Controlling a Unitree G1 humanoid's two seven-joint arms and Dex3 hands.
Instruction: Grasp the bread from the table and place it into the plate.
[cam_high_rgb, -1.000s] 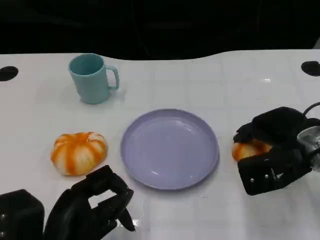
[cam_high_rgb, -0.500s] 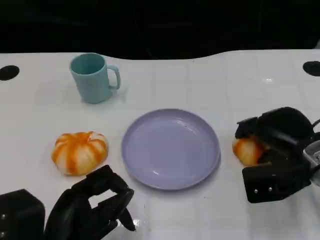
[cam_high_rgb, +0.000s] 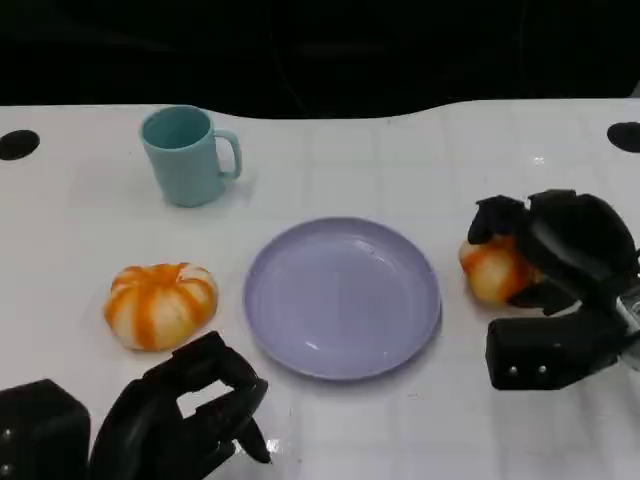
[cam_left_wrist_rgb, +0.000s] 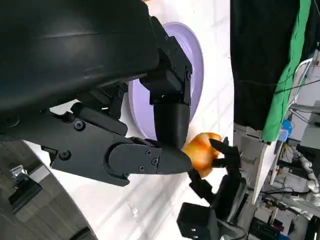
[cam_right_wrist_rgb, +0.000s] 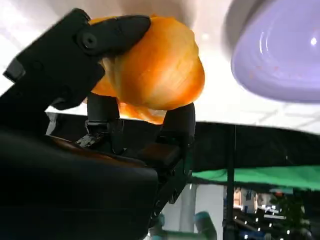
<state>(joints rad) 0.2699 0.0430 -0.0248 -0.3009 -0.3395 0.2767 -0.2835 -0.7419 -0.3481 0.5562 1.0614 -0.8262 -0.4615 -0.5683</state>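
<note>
A round orange-and-white bread (cam_high_rgb: 493, 270) sits in my right hand (cam_high_rgb: 565, 255), which grips it just right of the lavender plate (cam_high_rgb: 342, 297). The right wrist view shows that bread (cam_right_wrist_rgb: 160, 75) clasped between black fingers (cam_right_wrist_rgb: 107, 30), off the table, with the plate (cam_right_wrist_rgb: 285, 55) beyond. A second striped bread (cam_high_rgb: 160, 304) lies on the table left of the plate. My left hand (cam_high_rgb: 185, 415) rests near the front edge below it, fingers curled with nothing in them. In the left wrist view the left hand's fingers (cam_left_wrist_rgb: 150, 155) lie before the plate (cam_left_wrist_rgb: 192, 65) and the held bread (cam_left_wrist_rgb: 202, 150).
A teal mug (cam_high_rgb: 188, 155) stands at the back left, handle to the right. Black round holes mark the white table at the far left (cam_high_rgb: 15, 145) and far right (cam_high_rgb: 623, 136). The table's back edge borders darkness.
My right hand has closed round the bread and raised it, carrying it a little toward the back. The left hand and the other bread have stayed put.
</note>
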